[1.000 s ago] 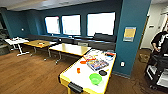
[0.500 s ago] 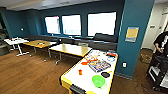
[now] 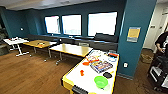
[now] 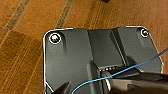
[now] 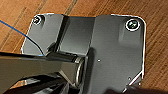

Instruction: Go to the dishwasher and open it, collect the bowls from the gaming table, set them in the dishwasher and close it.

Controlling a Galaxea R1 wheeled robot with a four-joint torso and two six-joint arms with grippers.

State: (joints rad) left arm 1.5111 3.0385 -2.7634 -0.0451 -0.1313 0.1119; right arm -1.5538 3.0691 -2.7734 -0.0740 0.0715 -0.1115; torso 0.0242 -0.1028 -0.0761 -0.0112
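Note:
The gaming table (image 3: 80, 81), white-topped with a yellow edge, stands in the lower middle of the head view beside a teal pillar. A light green bowl (image 3: 101, 81) sits near its close end. Farther along the top lies a flatter orange bowl (image 3: 86, 63). Between them stands a small orange cup (image 3: 82, 72), with a black paddle (image 3: 107, 74) and a colourful game box (image 3: 101, 66) to its right. The dishwasher is out of view. Both wrist views look down past the robot's dark plate onto wooden floor (image 4: 22, 30).
Wooden-topped tables (image 3: 71, 49) and a white table (image 3: 15, 41) stand to the left under the windows, with open wooden floor (image 3: 30, 75) before them. A person (image 3: 161, 42) stands at the right edge above a dark cart (image 3: 158, 72). The teal pillar (image 3: 135, 37) rises behind the table.
The whole head view has shifted a little as the camera moved nearer the gaming table. The person at the right edge is still in view. Things on the table have not moved.

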